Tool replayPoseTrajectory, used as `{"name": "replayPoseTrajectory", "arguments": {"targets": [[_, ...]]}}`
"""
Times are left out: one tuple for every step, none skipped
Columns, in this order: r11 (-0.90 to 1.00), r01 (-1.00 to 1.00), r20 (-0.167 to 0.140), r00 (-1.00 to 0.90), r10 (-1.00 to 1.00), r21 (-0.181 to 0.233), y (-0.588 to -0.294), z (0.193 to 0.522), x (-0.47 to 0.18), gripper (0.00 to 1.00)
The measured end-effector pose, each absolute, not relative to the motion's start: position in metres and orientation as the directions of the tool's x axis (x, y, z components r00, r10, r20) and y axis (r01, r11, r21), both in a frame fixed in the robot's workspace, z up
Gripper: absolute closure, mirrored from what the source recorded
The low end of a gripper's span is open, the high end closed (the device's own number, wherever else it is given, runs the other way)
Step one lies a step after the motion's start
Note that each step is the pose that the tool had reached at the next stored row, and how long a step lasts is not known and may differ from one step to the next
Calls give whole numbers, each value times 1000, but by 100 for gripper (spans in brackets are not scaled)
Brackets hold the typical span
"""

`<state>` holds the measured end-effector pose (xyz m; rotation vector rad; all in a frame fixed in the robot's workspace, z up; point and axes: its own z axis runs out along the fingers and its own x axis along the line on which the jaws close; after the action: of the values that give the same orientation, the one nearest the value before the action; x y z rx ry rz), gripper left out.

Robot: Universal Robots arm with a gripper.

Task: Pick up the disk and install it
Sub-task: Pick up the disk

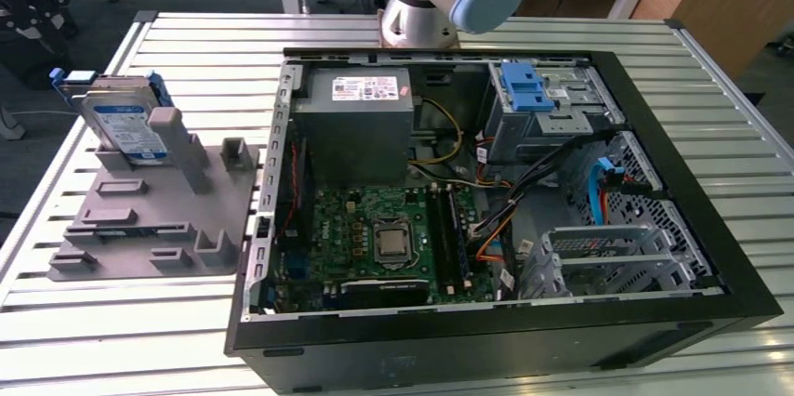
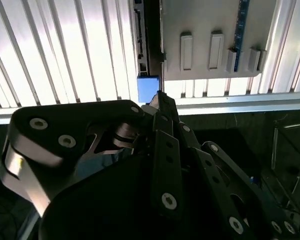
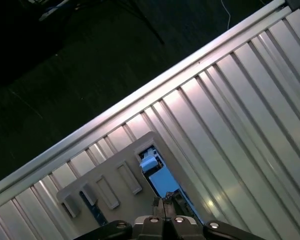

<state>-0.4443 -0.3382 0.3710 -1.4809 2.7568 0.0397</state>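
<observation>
The disk, silver with a blue-and-white label and blue rails, stands on edge in a grey slotted holder at the exterior view's left. In both wrist views my gripper hangs well above the table, over the disk, whose blue top edge lies just past the fingertips. The fingers are pressed together with nothing between them. The holder shows beside the disk.
An open computer case lies on the ribbed metal table, with a grey power supply, a motherboard, a drive cage with a blue latch and a metal bay. The arm's base stands behind the case.
</observation>
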Motion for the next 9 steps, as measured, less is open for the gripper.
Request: {"name": "replayPoseTrajectory", "arguments": {"targets": [[537, -844, -22, -537, -843, 17, -338, 371, -444, 89], [522, -853, -22, -522, -853, 17, -338, 371, -444, 89], [506, -862, -22, -507, -862, 17, -338, 371, -444, 89], [494, -870, -23, -494, -869, 17, -338, 371, -444, 89], [484, -875, -23, -484, -875, 17, -338, 371, -444, 89], [480, -877, -23, -480, -877, 17, -338, 371, -444, 89], [478, -878, -23, -478, -878, 17, -338, 371, -444, 89], [476, -879, -23, -477, -879, 17, -338, 371, -444, 89], [475, -880, -23, -475, -880, 17, -338, 371, -444, 89]]}}
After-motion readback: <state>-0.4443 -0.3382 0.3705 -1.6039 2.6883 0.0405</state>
